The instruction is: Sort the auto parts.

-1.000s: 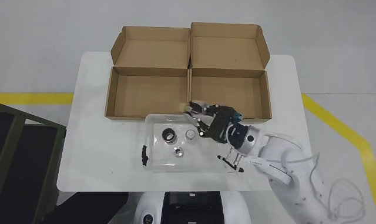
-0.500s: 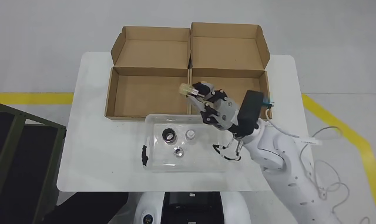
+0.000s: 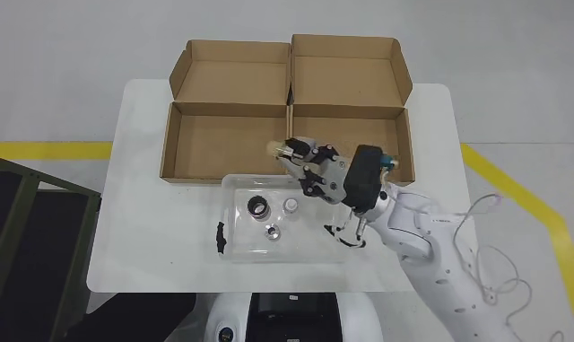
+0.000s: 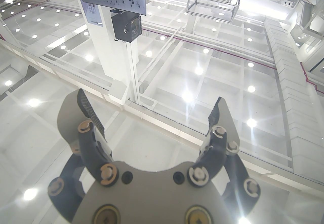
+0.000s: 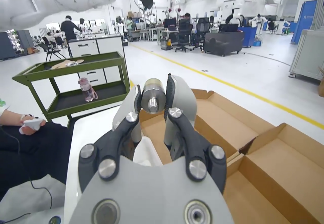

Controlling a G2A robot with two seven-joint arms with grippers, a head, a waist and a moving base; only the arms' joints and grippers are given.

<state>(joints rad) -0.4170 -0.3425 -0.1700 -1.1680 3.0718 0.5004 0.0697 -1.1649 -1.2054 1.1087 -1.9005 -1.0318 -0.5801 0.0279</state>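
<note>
My right gripper is shut on a short metal cylinder with a stub on its end. In the top view the cylinder hangs over the near right corner of the left cardboard box, beside the wall it shares with the right box. Below it a clear plastic tray holds a dark ring part, a small white part and a metal part. My left gripper is open, holds nothing and points up at the ceiling.
Both boxes stand open side by side at the back of the white table, lids folded back. A black piece sits at the tray's left edge. A green cart stands off the table's left side.
The right gripper has risen from the tray's far edge with the cylinder, ending over the left box's corner. The wrist has turned. The tray parts have stayed put.
</note>
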